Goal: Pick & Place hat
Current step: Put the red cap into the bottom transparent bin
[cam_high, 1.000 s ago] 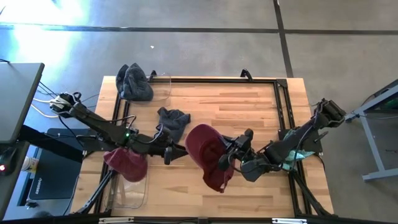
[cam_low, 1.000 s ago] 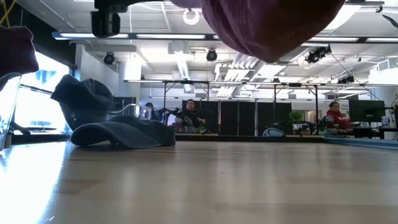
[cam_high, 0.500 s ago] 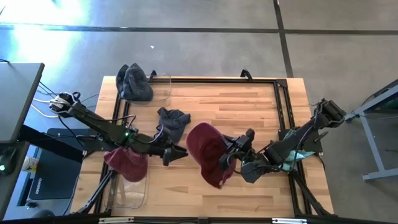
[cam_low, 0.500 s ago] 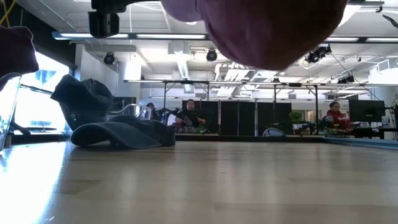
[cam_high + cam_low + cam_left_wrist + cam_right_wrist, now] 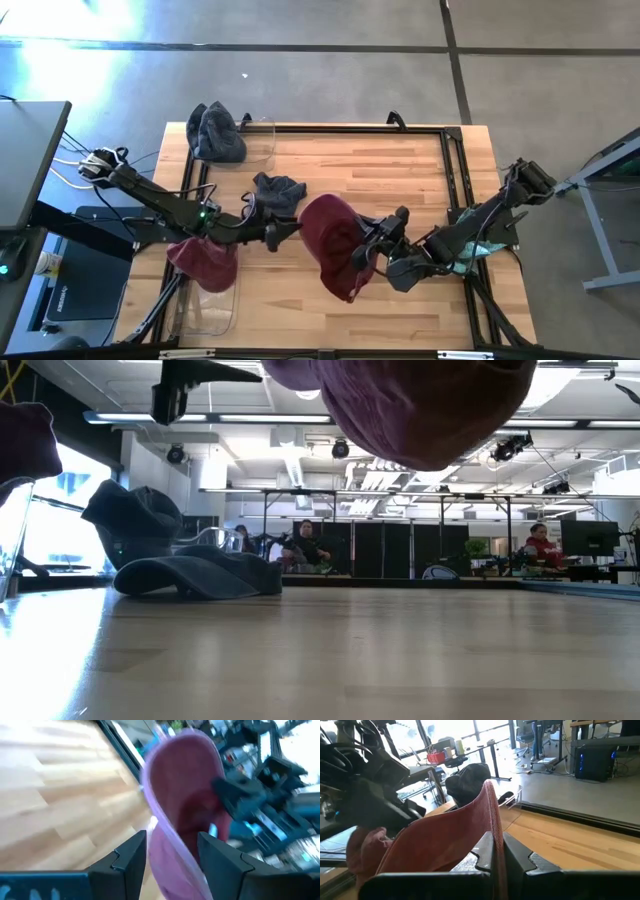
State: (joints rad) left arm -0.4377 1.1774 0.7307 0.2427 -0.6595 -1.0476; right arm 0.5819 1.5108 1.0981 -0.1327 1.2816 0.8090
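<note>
The right hand [image 5: 378, 250] sits right of centre in the high view, and we see its fingers [image 5: 485, 851] clamped together on the rim of the maroon hat [image 5: 331, 245]. The hat hangs off that hand, clear of the tabletop [image 5: 400, 170]; in the low view it fills the upper centre of the frame [image 5: 420, 405] with open air between it and the wood below.

The left hand [image 5: 283, 231] is at centre-left of the high view, just beside the hat's left edge. In the left wrist view we see its fingers [image 5: 127, 855] spread apart, with the hat's brim [image 5: 175, 820] directly ahead of them and part of the fabric lying in the gap. We cannot tell whether either finger touches the fabric.

Other items noted: a grey hat [image 5: 277, 193] lies flat on the tabletop just above the left hand in the high view. A darker grey hat [image 5: 215, 132] rests at the upper left corner beside a clear bin [image 5: 260, 140]. A second maroon hat [image 5: 203, 262] sits over a clear bin [image 5: 208, 305] at the lower left, under the left arm.

In the low view, people sit at desks in the room beyond, at centre and far right.
</note>
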